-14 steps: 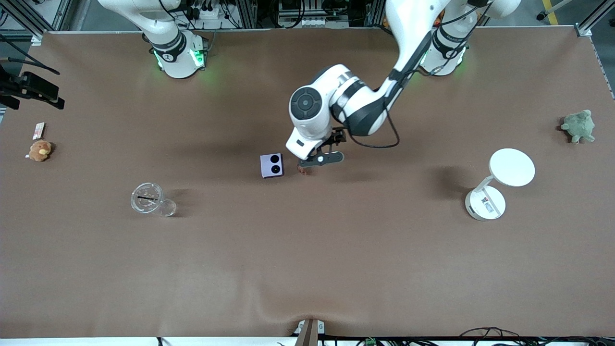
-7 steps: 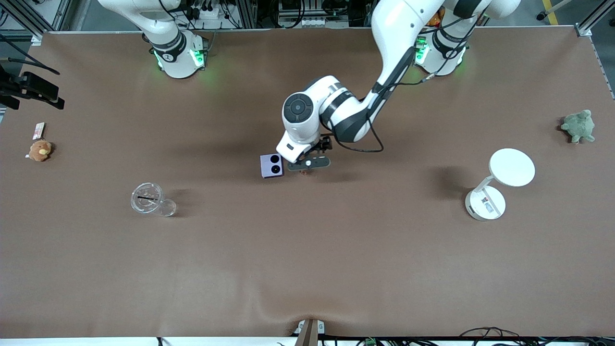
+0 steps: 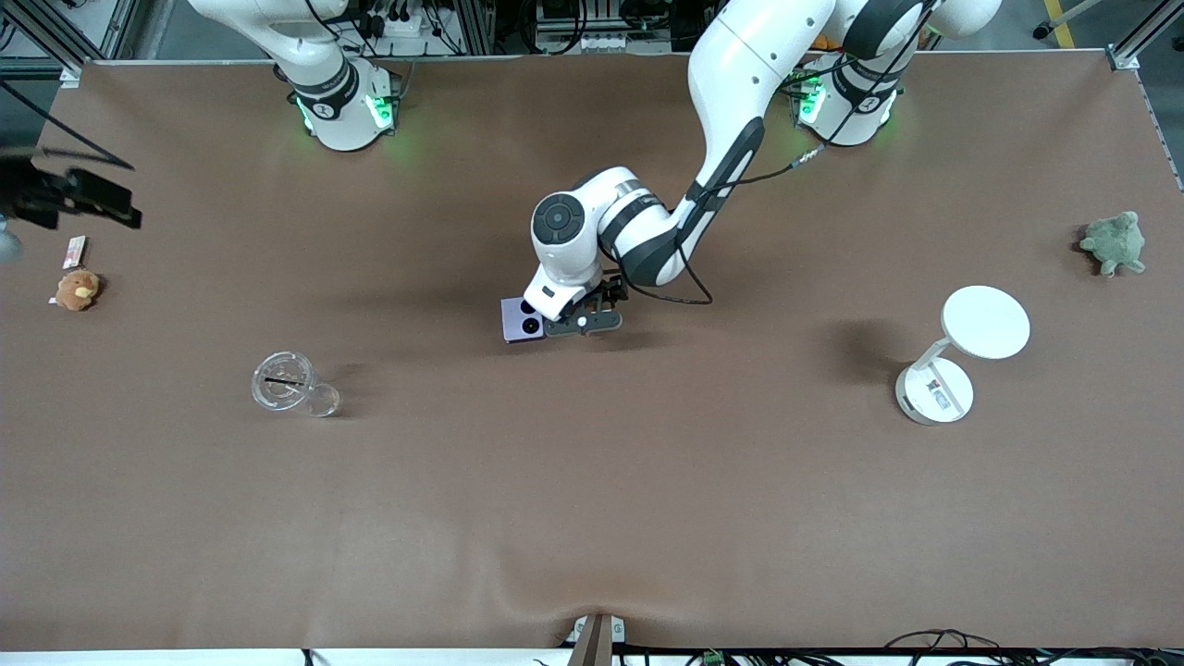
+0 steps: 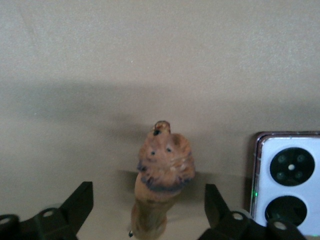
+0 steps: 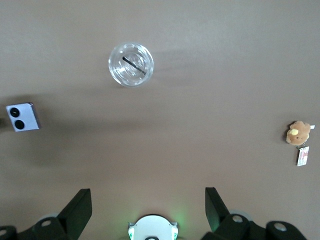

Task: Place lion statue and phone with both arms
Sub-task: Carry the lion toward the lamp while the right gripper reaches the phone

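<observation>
Left gripper low over the lion statue, right beside the phone at mid-table.

The left gripper's fingers stand spread wide with the lion statue between them, touching neither. The statue is reddish-brown with a darker mane ring around its head and lies on the brown table cover, just beside the pale lavender phone with two black camera circles, toward the left arm's end. Bare cover surrounds the pair. The clear glass cup sits nearer the front camera toward the right arm's end; the white desk lamp stands well apart the opposite way. The right gripper is moving down, still high, fingers apart, over the table edge by its base.
</observation>
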Robot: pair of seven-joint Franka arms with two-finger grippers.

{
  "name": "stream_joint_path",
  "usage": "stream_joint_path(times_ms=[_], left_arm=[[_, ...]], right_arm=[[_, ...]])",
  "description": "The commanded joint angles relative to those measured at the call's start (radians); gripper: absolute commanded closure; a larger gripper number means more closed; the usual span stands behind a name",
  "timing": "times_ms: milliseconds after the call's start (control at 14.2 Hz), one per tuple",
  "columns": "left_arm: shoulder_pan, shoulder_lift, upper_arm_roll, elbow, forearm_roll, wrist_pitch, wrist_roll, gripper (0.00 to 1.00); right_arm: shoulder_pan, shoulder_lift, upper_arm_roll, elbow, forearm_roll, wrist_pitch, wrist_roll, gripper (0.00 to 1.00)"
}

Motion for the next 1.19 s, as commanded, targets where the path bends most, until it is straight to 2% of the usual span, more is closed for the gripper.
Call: stream_joint_path(times_ms=[0,141,351,632,914,1124], left_arm=[[-0.012,0.015,0.011,0.033,0.020,0.004,-0.040,0.70],[-0.011,0.013,0.011,0.033,0.018,0.004,-0.047,1.00],[-0.004,0.001,0.011,0.034,0.016,0.002,-0.050,1.00],[0.054,-0.083,0.011,0.034,0.016,-0.011,-0.065,1.00],[0.245,-0.184,0.011,0.028,0.030,-0.126,-0.015,1.00],[0.363,-0.223,0.011,0.019,0.030,-0.261,0.139,1.00]], right_arm=[[-0.001,0.056,0.002,0.021,-0.028,-0.013,-0.007,0.00],[-0.001,0.079,0.004,0.023,-0.025,-0.014,-0.007,0.00],[0.019,0.081,0.008,0.023,-0.002,-0.043,0.004,0.00],[0.044,0.087,0.007,0.021,0.118,-0.043,0.076,0.00],[0.071,0.117,0.007,0.023,0.200,-0.036,0.125,0.00],[0.131,0.173,0.007,0.020,0.233,0.010,0.141,0.00]])
